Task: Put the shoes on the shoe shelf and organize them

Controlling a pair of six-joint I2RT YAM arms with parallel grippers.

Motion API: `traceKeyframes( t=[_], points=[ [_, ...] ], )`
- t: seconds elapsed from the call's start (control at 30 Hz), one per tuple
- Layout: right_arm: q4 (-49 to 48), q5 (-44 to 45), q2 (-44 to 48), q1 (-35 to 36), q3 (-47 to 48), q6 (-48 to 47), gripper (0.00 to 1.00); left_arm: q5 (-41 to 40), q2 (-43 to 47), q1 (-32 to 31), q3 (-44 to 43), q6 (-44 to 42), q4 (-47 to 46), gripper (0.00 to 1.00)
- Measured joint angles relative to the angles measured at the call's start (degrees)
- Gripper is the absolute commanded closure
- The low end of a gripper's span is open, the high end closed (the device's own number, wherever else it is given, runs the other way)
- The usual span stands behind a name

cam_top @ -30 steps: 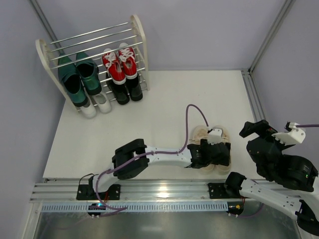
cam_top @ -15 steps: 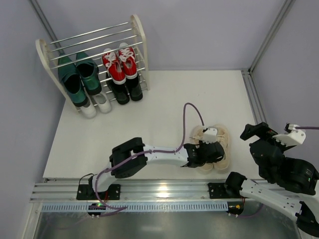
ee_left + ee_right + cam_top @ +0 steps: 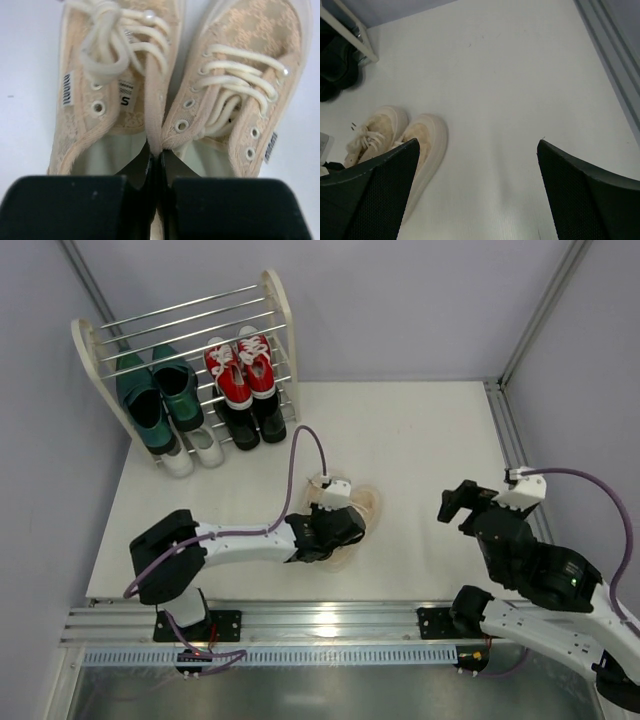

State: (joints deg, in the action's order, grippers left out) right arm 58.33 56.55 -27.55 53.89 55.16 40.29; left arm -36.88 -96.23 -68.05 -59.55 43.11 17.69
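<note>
Pinching the beige lace-up sneakers (image 3: 155, 95) by their touching inner collars, the left gripper (image 3: 155, 167) is clamped at the heels, side tags' dark lettering legible, pair lower centre overhead, shoe shelf (image 3: 283, 320) well apart upper left, right gripper (image 3: 477, 150) spread wide, holding nothing.

Top camera looking steeply down, left wrist close over beige sneakers (image 3: 150, 95), right wrist viewing them from farther off
</note>
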Motion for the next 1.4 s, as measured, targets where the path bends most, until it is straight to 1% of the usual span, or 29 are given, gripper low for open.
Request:
traceKeyframes(
  t=[0.1, 0.23, 0.4, 0.5, 0.53, 0.57, 0.6, 0.7, 0.73, 0.93, 1.07, 1.13, 1.17, 1.23, 1.37, 1.4],
  points=[
    [-5.25, -6.1, -4.48, 0.0, -1.42, -4.02, 0.0, -3.28, 3.93, 1.57, 4.98, -1.49, 0.59, 1.0],
    [-10.99, -15.58, -11.32, 0.0, -3.89, -7.5, 0.0, -5.57, 7.87, 1.84, 10.51, -1.4, -0.57, 1.0],
    [-14.69, -21.51, -17.35, 0.0, -6.05, -8.37, 0.0, -6.4, 11.13, 1.81, 14.71, 0.57, -2.49, 1.0],
    [-15.5, -22.47, -18.21, 0.0, -7.5, -8.35, 0.0, -6.69, 12.46, 1.75, 16.0, 1.95, -2.82, 0.77],
    [-15.63, -22.49, -18.23, 0.0, -7.72, -8.35, 0.0, -7.08, 12.74, 1.75, 16.0, 2.51, -2.62, 0.63],
    [-16.04, -22.47, -18.23, 0.0, -8.02, -8.33, 0.0, -7.32, 13.03, 1.75, 16.0, 2.86, -2.49, 0.56],
    [-16.44, -22.47, -18.23, -0.02, -8.24, -8.31, 0.0, -7.69, 13.31, 1.75, 15.98, 3.52, -2.1, 0.46],
    [-17.35, -22.45, -18.27, -0.28, -8.9, -8.24, 0.0, -8.46, 13.77, 1.75, 15.41, 5.4, -0.22, 0.34],
    [-17.46, -22.43, -18.36, -0.42, -9.07, -8.22, 0.0, -8.63, 13.77, 1.73, 15.04, 5.79, 0.5, 0.33],
    [-18.38, -22.18, -18.56, -1.57, -12.07, -8.09, 0.0, -8.98, 13.49, 1.68, 12.5, 6.69, 2.86, 0.3],
    [-19.8, -22.86, -17.51, -4.9, -15.23, -8.39, 0.0, -8.94, 11.19, 1.68, 9.84, 7.04, 2.69, 0.3],
    [-20.74, -23.98, -16.76, -7.08, -16.96, -8.72, 0.0, -9.01, 9.33, 1.7, 8.76, 7.13, 2.56, 0.33],
    [-21.07, -24.63, -16.61, -8.04, -17.62, -8.76, 0.0, -9.05, 8.24, 1.7, 8.22, 7.19, 2.58, 0.35],
    [-21.97, -26.01, -16.44, -9.35, -18.78, -8.98, 0.0, -9.11, 6.05, 1.7, 7.34, 7.48, 2.75, 0.42],
    [-22.93, -27.43, -16.44, -10.1, -19.45, -9.38, 0.0, -9.49, 3.28, 1.7, 6.08, 8.37, 3.82, 0.55],
    [-23.15, -27.65, -16.44, -10.12, -19.5, -9.46, 0.0, -9.66, 3.08, 1.7, 6.05, 8.92, 3.98, 0.62]
  ],
)
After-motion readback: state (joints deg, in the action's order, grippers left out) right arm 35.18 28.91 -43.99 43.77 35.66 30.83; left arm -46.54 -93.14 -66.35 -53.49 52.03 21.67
